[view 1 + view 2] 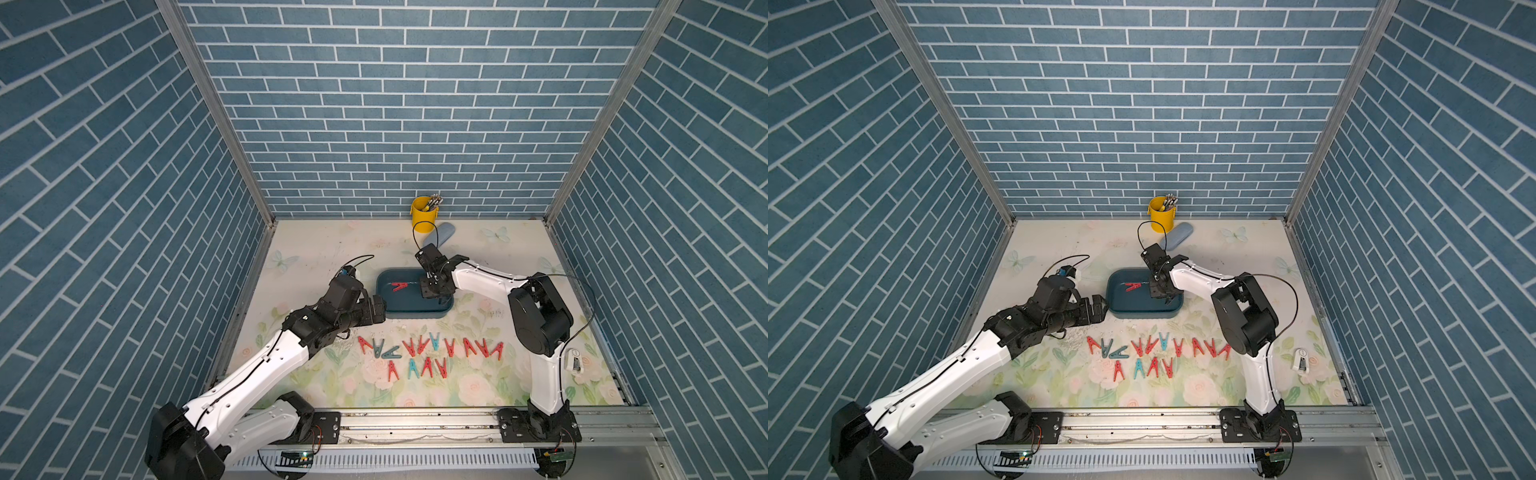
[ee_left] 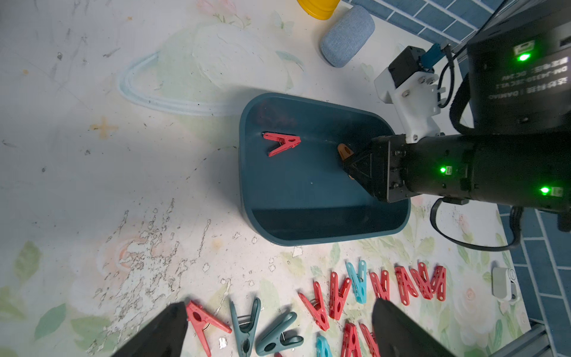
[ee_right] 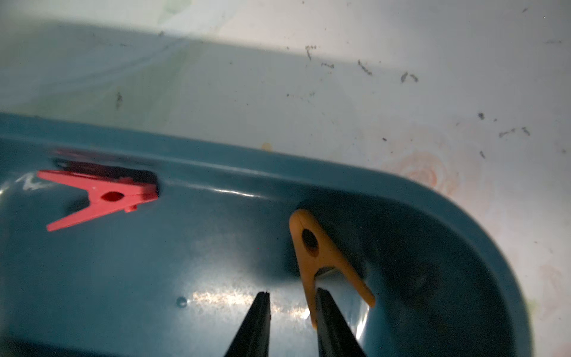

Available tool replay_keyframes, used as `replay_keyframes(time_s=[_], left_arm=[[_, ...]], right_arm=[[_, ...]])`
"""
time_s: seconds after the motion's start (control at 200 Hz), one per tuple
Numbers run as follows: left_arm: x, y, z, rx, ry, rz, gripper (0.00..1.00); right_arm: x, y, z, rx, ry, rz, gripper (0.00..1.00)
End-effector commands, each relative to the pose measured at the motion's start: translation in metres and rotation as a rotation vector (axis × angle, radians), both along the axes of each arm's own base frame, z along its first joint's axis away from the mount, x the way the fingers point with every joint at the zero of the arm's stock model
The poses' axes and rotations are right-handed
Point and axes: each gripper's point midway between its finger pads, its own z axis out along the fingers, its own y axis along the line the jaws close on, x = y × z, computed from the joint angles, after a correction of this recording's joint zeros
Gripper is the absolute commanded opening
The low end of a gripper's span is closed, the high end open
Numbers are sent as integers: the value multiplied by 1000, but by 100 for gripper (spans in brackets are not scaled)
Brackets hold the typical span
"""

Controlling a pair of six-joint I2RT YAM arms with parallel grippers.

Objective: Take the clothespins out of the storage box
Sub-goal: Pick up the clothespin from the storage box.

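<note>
The dark teal storage box point(image 1: 415, 315) point(image 1: 1142, 314) sits mid-table. A red clothespin point(image 1: 400, 286) point(image 3: 102, 197) lies flat on its floor. An orange clothespin point(image 3: 321, 256) point(image 2: 344, 151) stands in a corner of the box. My right gripper point(image 1: 432, 297) point(image 3: 292, 292) reaches down into the box, narrowly open. One leg of the orange pin is between its fingers, against one finger only. My left gripper point(image 1: 376, 309) point(image 2: 278, 304) hovers wide open and holds nothing, just left of the box. It is above the clothespins point(image 1: 432, 351) point(image 2: 340, 293) laid out on the table.
A yellow bucket point(image 1: 424, 212) with pens stands at the back wall. A light blue case point(image 1: 440, 235) lies just in front of it, behind the box. A small white device point(image 1: 575, 359) lies near the right edge. Red and teal pins lie in two rows in front of the box.
</note>
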Motion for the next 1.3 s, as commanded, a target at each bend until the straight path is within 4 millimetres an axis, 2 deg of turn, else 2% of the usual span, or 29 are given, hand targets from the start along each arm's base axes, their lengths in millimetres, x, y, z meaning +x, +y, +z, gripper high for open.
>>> replay_keyframes(time_s=[0.0,0.185,0.465,0.57,0.65,0.785,0.985,1.115,1.295], left_arm=[[0,-5,8,-31,-22,-33,100],[-3,-13,9,-58,-23,-75,100],[-6,-11,9,-62,-24,-73,100],[-7,-10,9,-63,-24,-75,100],[-7,-10,9,-62,-24,-73,100],[-8,-10,8,-66,-27,-76,99],[-5,-13,8,-67,-40,-88,100],[-2,-15,9,-59,-55,-98,99],[5,-20,11,-42,-73,-126,100]], right_arm=[[-6,-10,-16,-49,31,6,28],[-11,-14,-26,-49,54,-7,27],[-8,-13,-29,-43,49,-8,25],[-7,-11,-26,-36,42,-7,14],[-5,-8,-17,-19,27,-4,7],[-4,-4,2,9,-1,-8,0],[-12,2,36,59,-32,-25,0],[-26,0,56,95,-53,-49,0],[-62,-5,74,139,-57,-77,0]])
